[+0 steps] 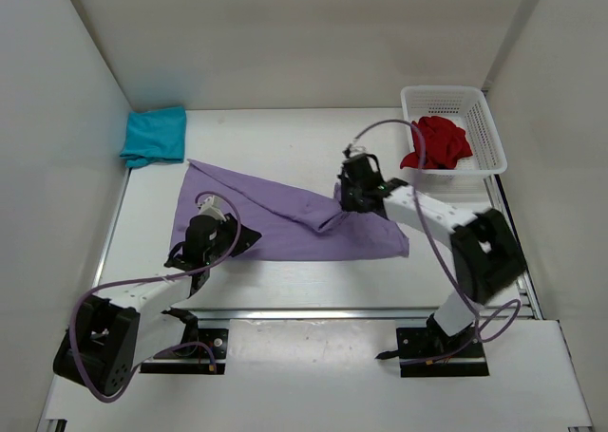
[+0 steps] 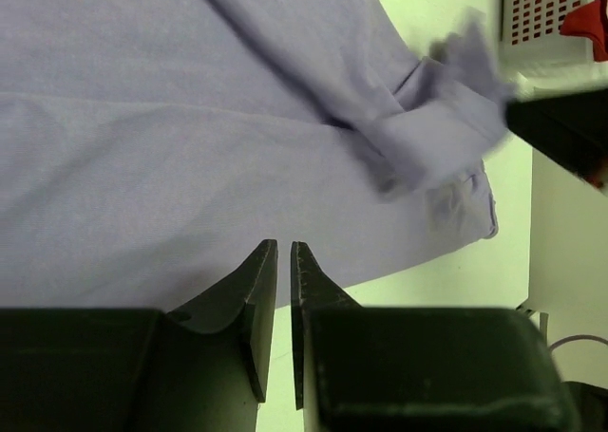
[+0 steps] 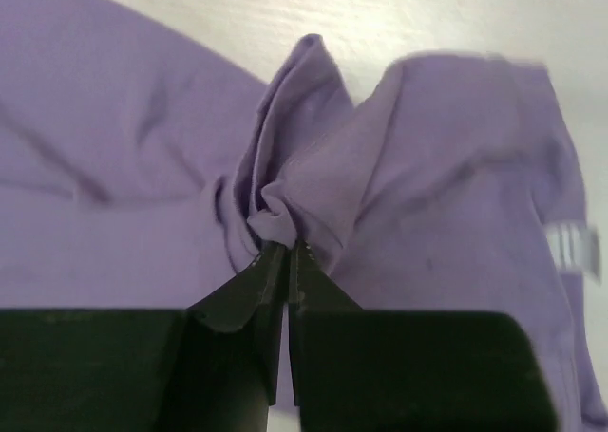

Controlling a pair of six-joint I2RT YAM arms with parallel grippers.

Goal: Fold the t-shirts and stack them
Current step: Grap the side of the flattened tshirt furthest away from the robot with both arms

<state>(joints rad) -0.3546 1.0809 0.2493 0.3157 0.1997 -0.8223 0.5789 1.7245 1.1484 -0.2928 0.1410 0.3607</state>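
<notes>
Top view:
- Teal t-shirt (image 1: pixel 154 135) is folded and sits in the far-left corner of the counter (image 1: pixel 304 142).
- Red t-shirt (image 1: pixel 439 140) is crumpled inside the white basket (image 1: pixel 480 104) at the far-right corner.
- Purple t-shirt (image 1: pixel 275 218) is unfolded and spread across the middle of the counter. Its far-left tip is near the teal one.
- Left jaws are over the purple shirt's near-left edge.
- Right jaws are on its right half, where the cloth is pulled into a small peak.

Left wrist view:
- Purple t-shirt (image 2: pixel 171 138) fills most of the frame and lies mostly flat.
- A raised, rumpled ridge of cloth runs toward the right arm (image 2: pixel 560 133), which is dark and blurred.
- Left jaws are nearly together with a slim gap, tips over the shirt's near hem.
- No bunching shows at the tips, so I can't tell whether any cloth is pinched.
- Bare counter (image 2: pixel 427 290) shows past the hem.
- The basket (image 2: pixel 537 14), with a bit of red t-shirt (image 2: pixel 589 24), is at the upper right.

Right wrist view:
- Right jaws are clenched on a bunch of the purple t-shirt (image 3: pixel 123 166).
- The cloth gathers into a knot right at the tips, with folds fanning upward from it.
- The shirt spreads out on both sides of the pinch.
- A small white label (image 3: pixel 570 247) shows at the shirt's right side, blurred.
- Bare counter (image 3: pixel 408 14) is beyond the cloth.
</notes>
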